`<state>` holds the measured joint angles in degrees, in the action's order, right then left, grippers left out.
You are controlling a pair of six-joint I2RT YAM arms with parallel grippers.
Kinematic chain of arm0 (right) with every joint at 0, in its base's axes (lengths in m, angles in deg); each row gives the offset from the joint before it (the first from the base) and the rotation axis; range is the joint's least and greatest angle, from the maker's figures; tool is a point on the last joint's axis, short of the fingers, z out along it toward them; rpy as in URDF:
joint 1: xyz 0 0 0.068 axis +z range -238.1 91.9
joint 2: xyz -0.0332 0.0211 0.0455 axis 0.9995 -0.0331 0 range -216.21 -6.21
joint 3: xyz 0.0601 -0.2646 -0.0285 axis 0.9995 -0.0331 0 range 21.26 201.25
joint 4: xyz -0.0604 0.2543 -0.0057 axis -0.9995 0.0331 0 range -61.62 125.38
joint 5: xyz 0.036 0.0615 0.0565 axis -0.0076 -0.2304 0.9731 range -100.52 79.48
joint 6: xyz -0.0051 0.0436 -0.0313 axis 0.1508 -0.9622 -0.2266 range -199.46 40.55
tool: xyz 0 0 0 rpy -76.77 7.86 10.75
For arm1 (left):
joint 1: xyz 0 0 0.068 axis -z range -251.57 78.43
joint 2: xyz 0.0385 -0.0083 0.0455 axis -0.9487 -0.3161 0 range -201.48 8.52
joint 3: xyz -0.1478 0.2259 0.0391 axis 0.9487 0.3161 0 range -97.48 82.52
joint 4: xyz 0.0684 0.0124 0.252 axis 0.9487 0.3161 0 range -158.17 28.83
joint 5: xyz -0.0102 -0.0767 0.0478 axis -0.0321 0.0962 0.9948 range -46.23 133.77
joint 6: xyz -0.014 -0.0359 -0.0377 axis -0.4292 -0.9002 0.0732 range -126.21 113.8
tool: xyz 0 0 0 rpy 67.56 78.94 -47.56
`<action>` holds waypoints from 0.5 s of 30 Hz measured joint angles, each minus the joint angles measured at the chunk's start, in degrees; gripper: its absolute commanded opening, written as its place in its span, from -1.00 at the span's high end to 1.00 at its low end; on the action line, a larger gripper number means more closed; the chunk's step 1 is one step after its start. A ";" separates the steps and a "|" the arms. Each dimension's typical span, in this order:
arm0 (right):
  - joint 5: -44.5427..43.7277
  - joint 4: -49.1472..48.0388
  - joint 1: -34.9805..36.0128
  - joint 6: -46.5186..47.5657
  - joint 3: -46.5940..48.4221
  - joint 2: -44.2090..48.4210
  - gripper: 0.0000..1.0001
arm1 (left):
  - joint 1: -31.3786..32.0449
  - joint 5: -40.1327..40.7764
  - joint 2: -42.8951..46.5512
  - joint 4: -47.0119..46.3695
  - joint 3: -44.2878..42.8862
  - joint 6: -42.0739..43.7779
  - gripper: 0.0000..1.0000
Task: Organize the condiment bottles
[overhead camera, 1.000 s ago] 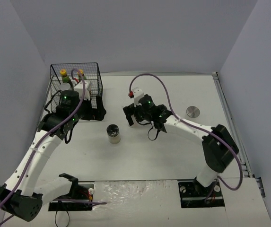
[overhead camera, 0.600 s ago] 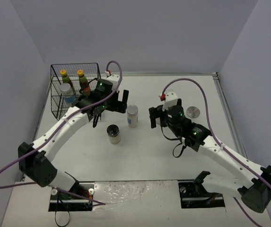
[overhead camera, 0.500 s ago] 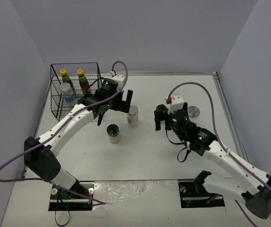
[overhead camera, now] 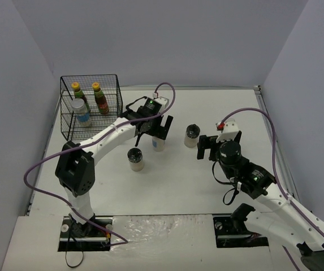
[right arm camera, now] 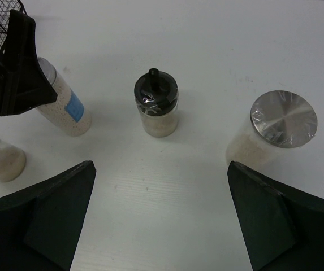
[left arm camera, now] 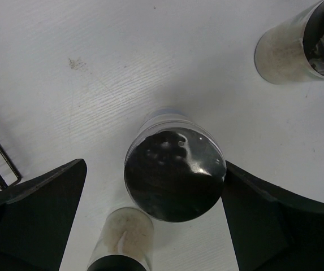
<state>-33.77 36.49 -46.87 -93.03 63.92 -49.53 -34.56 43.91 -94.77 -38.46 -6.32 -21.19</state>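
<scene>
**Three jars ahead of a spread tool**

The right tool [right arm camera: 160, 166], its fingers set wide apart, hovers over the white counter [right arm camera: 207, 45]. A black-lidded jar [right arm camera: 156, 104] stands straight ahead, with a silver-lidded jar [right arm camera: 279, 127] ahead-right and a blue-labelled jar [right arm camera: 68, 110] ahead-left.

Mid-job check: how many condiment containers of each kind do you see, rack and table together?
Sauce bottles: 2, both in the rack
Spice jars: 5, one in the rack, four on the table
Total: 7
</scene>
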 measured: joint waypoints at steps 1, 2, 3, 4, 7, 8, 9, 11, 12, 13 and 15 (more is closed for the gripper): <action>0.00 0.08 -0.01 -0.05 -0.18 -0.35 -1.00 | 0.00 -0.01 -0.44 -0.03 -0.14 0.00 -0.92; 0.00 0.16 -0.02 -0.09 -0.37 -0.60 -1.00 | 0.00 -0.02 -0.79 -0.03 -0.24 0.00 -0.88; 0.00 0.25 -0.02 -0.10 -0.56 -0.74 -1.00 | 0.00 -0.02 -1.04 -0.02 -0.27 0.00 -0.82; 0.00 0.32 -0.02 -0.10 -0.69 -0.77 -1.00 | 0.00 -0.03 -1.19 -0.03 -0.28 -0.01 -0.75; 0.00 0.38 -0.02 -0.10 -0.85 -0.77 -1.00 | 0.00 -0.08 -1.31 -0.17 -0.28 -0.01 -0.46; 0.00 0.38 -0.02 -0.10 -0.87 -0.77 -1.00 | 0.00 -0.12 -1.31 -0.31 -0.29 -0.03 -0.31; 0.00 0.38 -0.02 -0.10 -0.92 -0.77 -1.00 | 0.02 -0.21 -1.31 -0.49 -0.30 -0.09 -0.03; 0.00 0.38 -0.02 -0.10 -1.00 -0.75 -1.00 | 0.07 -0.44 -1.31 -0.90 -0.30 -0.06 0.35; 0.00 0.40 -0.02 -0.10 -1.02 -0.75 -1.00 | 0.11 -0.20 -1.31 -0.84 -0.30 -0.30 0.58; 0.00 0.39 -0.02 -0.10 -1.03 -0.72 -1.00 | 0.11 -0.21 -1.31 -0.80 -0.30 -0.23 0.74; -0.01 0.36 -0.02 -0.10 -1.14 -0.59 -1.00 | 0.11 -0.17 -1.21 -0.63 -0.30 -0.32 0.82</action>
<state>-33.77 36.85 -46.89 -93.13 62.78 -50.12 -34.45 43.74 -95.98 -39.10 -6.63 -21.51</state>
